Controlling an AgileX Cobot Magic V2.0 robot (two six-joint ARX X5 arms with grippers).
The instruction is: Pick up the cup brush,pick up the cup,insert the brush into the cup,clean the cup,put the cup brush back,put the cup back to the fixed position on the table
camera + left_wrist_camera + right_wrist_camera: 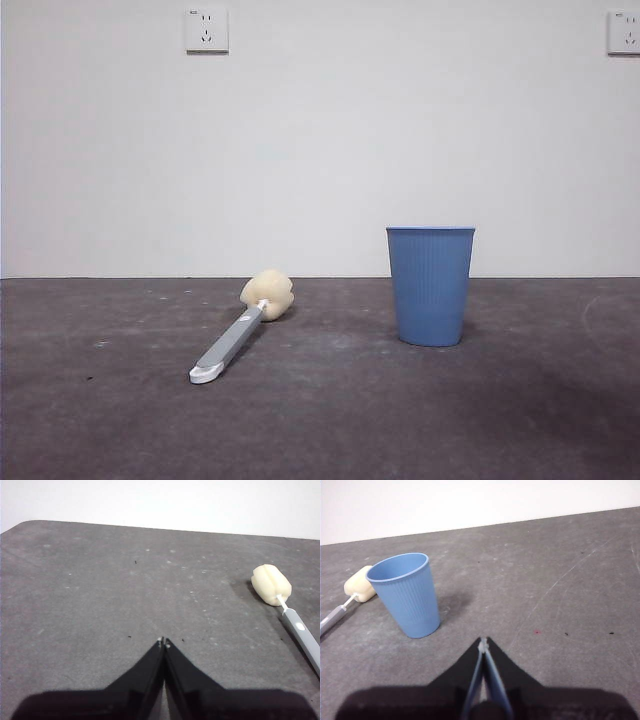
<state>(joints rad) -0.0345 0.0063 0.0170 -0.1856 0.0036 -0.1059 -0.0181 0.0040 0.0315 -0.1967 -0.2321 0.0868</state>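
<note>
The cup brush [240,325] lies flat on the table [320,420], left of centre, its cream sponge head toward the wall and its white tip toward the camera. The blue ribbed cup [430,285] stands upright to the right of it. Neither arm shows in the front view. My left gripper [163,641] is shut and empty above bare table; the brush [280,597] lies well off to its side. My right gripper [483,640] is shut and empty, a short way from the cup [407,597], with the brush head [360,585] behind the cup.
A white wall stands behind the table's far edge, with two sockets [206,30] high up. The table surface [560,580] has pale scuffs and small specks.
</note>
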